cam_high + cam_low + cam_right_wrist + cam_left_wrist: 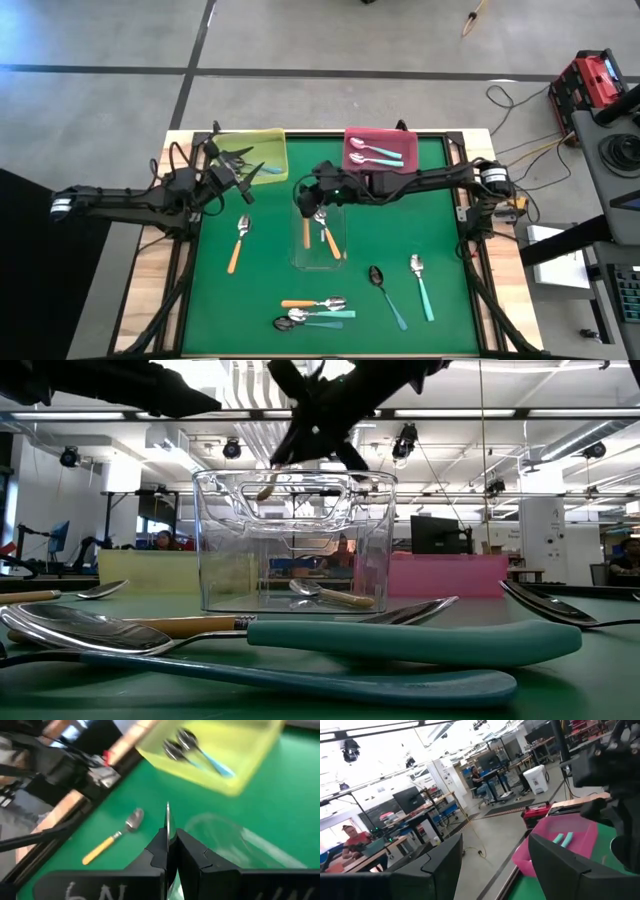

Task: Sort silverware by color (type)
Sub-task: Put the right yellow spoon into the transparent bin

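Right fingers (168, 851) pinch a spoon (167, 822) edge-on above the clear tray (320, 238); left fingers (243, 168) open. Thin grip: spoon may twist, miss tray.

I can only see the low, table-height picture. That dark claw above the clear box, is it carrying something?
Observer: Yes. In the right wrist view, the right gripper has its fingers shut on a thin silver piece. It shows edge-on and is probably a spoon.
Operator: And the yellow box behind it, what's inside? I only see its side.
Observer: The yellow tray holds two spoons with blue handles.
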